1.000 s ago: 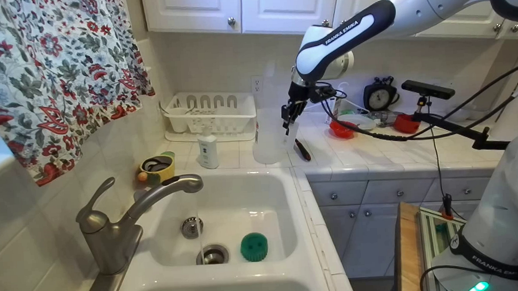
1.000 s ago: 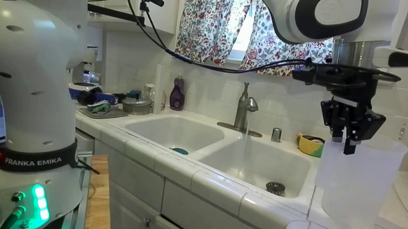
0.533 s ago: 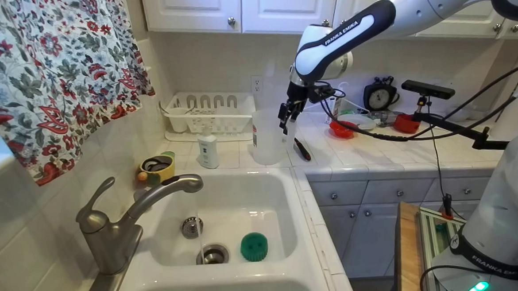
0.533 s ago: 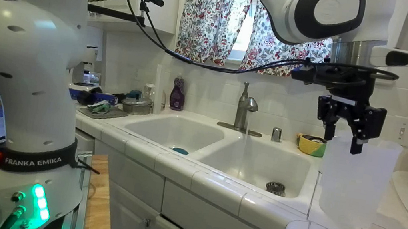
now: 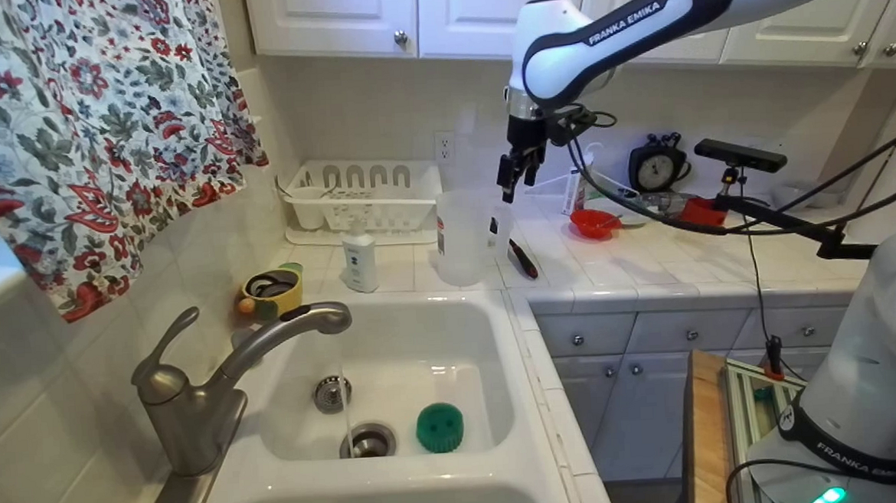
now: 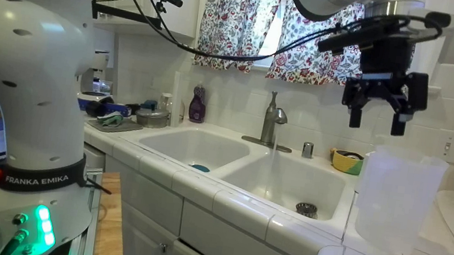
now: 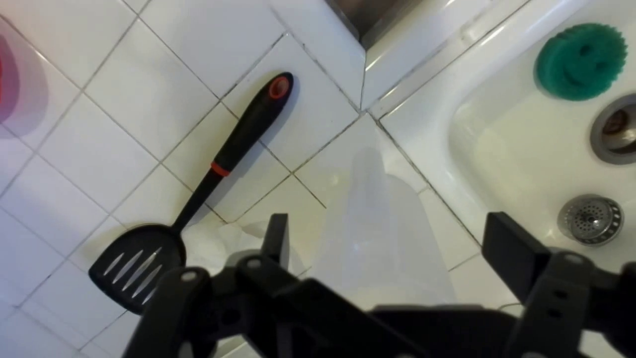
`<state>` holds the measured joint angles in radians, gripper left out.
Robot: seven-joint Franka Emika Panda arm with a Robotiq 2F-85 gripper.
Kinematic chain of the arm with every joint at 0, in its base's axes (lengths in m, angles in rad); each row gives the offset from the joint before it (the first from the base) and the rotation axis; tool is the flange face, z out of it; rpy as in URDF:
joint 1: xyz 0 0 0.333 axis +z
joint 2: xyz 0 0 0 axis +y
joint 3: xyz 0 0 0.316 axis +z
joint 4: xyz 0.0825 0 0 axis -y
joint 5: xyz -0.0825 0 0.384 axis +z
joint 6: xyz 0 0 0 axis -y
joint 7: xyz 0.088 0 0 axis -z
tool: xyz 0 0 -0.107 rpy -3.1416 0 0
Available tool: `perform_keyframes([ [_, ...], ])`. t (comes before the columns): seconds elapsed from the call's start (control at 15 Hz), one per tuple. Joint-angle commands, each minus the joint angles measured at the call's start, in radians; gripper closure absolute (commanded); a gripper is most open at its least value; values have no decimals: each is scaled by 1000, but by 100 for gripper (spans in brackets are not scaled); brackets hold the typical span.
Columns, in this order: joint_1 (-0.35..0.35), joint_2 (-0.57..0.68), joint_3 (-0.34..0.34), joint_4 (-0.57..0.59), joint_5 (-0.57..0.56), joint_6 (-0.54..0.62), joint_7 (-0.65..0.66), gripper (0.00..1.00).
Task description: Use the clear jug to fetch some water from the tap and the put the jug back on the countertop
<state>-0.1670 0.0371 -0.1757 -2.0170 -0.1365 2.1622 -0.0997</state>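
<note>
The robot's hand (image 6: pixel 376 125) is hanging in the air, pointing downwards, its two fingers standing wide apart. Their tips are hovering higher than the rim of the clear jug (image 6: pixel 398 202), and in an exterior view a gap is showing between fingers and jug. The jug itself is standing upright on the worktop (image 5: pixel 610 270), just beside the corner of the sink (image 5: pixel 383 469), its cloudy side almost melting into the white tiles. From where I am standing, I cannot tell whether it is holding any water.

The tap (image 5: pixel 283 333) is running: a thin stream of water (image 5: pixel 344 387) is falling from its spout into the sink, where a green scrubber (image 5: pixel 440 428) is lying.

Near the jug, a black spatula (image 7: pixel 216 171) with red trim is lying flat, its slotted blade showing in the wrist view. A white dish rack (image 5: pixel 384 202) is standing further back, and a small white bottle (image 5: pixel 359 261) is standing between it and the sink, with a yellow pot (image 5: pixel 289 296) sitting near the bottle. Farther along the worktop, a red bowl (image 5: pixel 594 228) is resting, and flowered curtains (image 5: pixel 97 139) are hanging higher up, on the tap's side of the room.
</note>
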Motion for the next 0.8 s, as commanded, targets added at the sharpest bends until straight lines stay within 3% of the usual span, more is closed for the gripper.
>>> perform_keyframes([
  [0.0, 28, -120, 32, 15, 1, -125, -45, 0],
  [0.33, 74, -173, 60, 46, 81, -161, -104, 0],
  [0.4, 66, -165, 58, 35, 43, -131, -67, 0],
  [0.73, 75, -170, 61, 38, 56, -139, -77, 0],
])
